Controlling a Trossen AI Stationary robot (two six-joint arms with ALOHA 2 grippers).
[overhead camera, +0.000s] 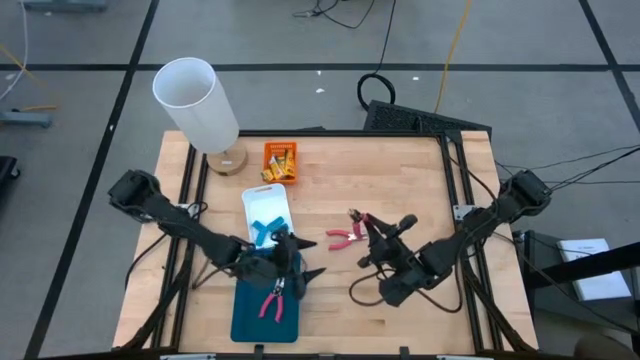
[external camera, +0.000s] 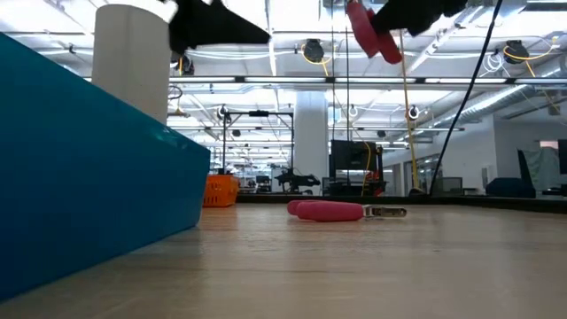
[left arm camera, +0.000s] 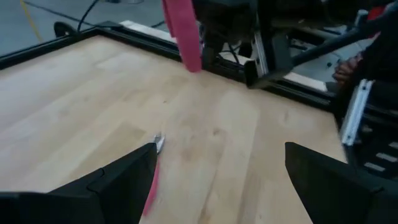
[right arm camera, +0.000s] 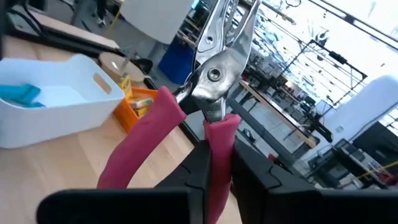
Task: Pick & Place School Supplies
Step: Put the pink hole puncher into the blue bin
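We're holding red-handled pliers [right arm camera: 205,93] up off the worktop [overhead camera: 400,200].
Right gripper [right arm camera: 214,165] is pinching one handle, shiny jaws pointing away; left gripper [overhead camera: 290,268] is hanging spread open nearby.

three red-handled tools: one in the teal tray [overhead camera: 262,322] at the near edge [overhead camera: 272,303], one lying on the bare table right of centre [overhead camera: 345,239], one lifted off the table in the right gripper [overhead camera: 368,232], seen close up [right arm camera: 208,99]. three trays in a line: orange tray [overhead camera: 280,162] farthest, white tray [overhead camera: 268,208] in the middle, teal nearest. several yellow-orange packets in the orange tray, exact number unclear. light-blue pieces [overhead camera: 264,228] in the white tray, number unclear. one tall white cylinder [overhead camera: 196,102] at far left. two arms.
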